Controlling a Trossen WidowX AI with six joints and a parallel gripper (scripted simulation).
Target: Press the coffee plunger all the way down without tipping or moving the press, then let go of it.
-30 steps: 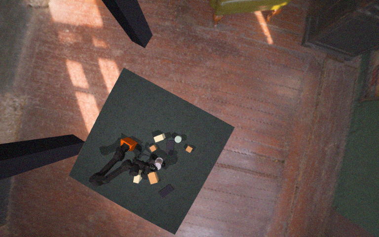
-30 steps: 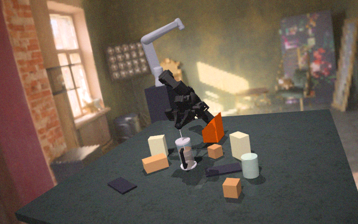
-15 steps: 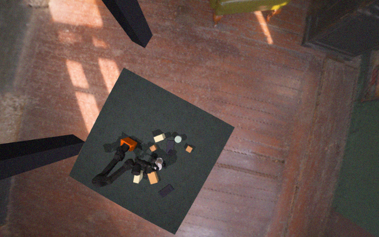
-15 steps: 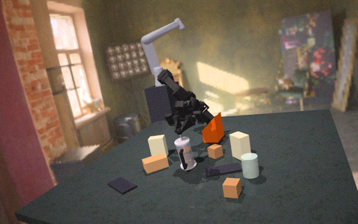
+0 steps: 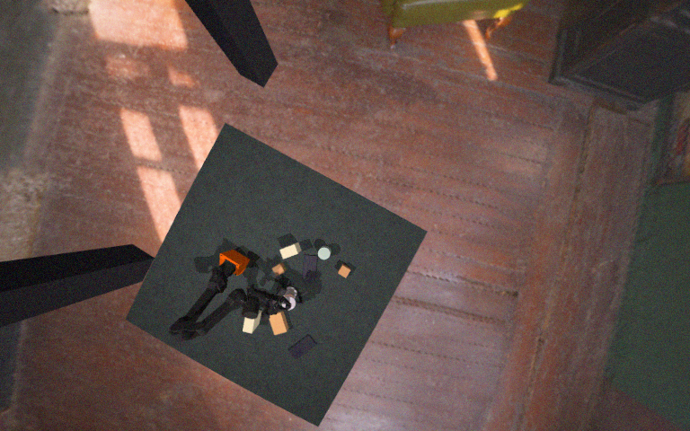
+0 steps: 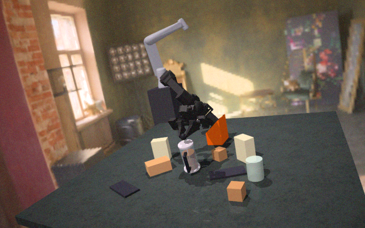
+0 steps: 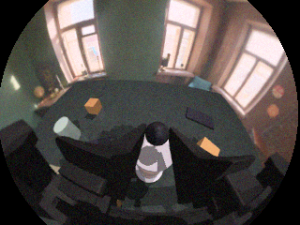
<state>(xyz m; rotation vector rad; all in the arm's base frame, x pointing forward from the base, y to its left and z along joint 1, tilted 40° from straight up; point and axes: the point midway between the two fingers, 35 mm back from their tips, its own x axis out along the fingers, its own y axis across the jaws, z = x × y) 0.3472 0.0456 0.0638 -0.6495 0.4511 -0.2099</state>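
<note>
The coffee press (image 5: 290,303) (image 6: 192,159) (image 7: 150,175) is a clear cylinder with a pale lid, a pale base and a black handle (image 6: 185,161). It leans slightly left in the exterior view; whether its base sits flat is unclear. The round black plunger knob (image 6: 182,137) (image 7: 157,133) is just above the lid, with almost no rod showing. My gripper (image 6: 183,134) (image 7: 157,128) is shut on the knob from above, one finger on each side in the wrist view. The plunger's disc inside the press cannot be made out clearly.
A cream block (image 6: 160,148) and an orange-tan block (image 6: 158,166) stand close left of the press. Right of it are a small tan cube (image 6: 220,154), a dark flat bar (image 6: 228,172), another cream block (image 6: 244,148), a pale green cylinder (image 6: 254,169) and an orange holder (image 6: 218,133).
</note>
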